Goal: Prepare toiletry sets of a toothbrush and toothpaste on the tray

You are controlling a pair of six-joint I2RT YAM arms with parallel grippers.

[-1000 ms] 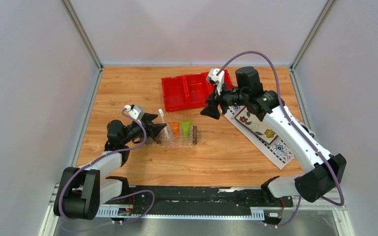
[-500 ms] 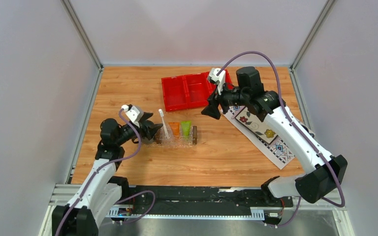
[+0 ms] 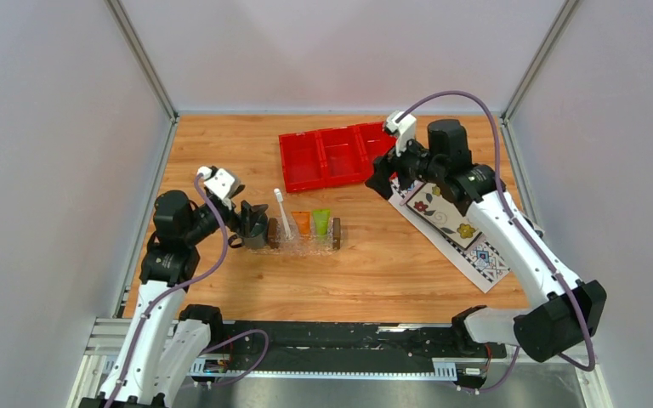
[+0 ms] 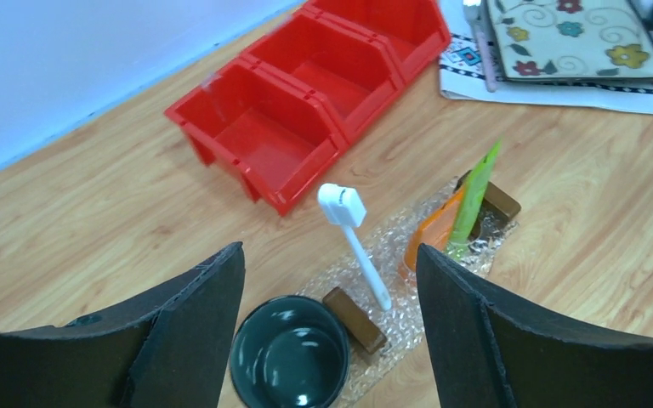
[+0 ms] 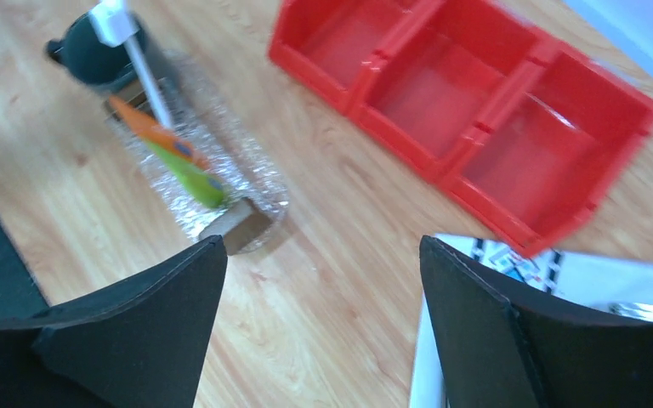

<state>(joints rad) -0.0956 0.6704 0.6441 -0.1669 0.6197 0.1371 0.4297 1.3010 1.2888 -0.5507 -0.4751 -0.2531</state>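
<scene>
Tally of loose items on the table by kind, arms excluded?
Slim white toothbrush: 1
Small toothpaste squeeze tubes: 2 (lime green tube, orange tube)
Clear plastic tray with brown handles: 1
Red three-compartment plastic bin: 1
Dark grey-green mug: 1
Blue-patterned white cloth: 1
Flower-patterned square plate: 1
Fork: 1
Total: at least 9

The right wrist view is smeared with motion blur, so the tray (image 5: 238, 170) shows only as a crinkled sheen with no clear rim, and the toothbrush (image 5: 140, 72) head covers part of the mug (image 5: 81, 59). The cloth (image 5: 595, 285) runs off that view's right edge. From above, the left gripper (image 3: 251, 224) merges with the mug (dark on dark), its fingertips indistinguishable.
</scene>
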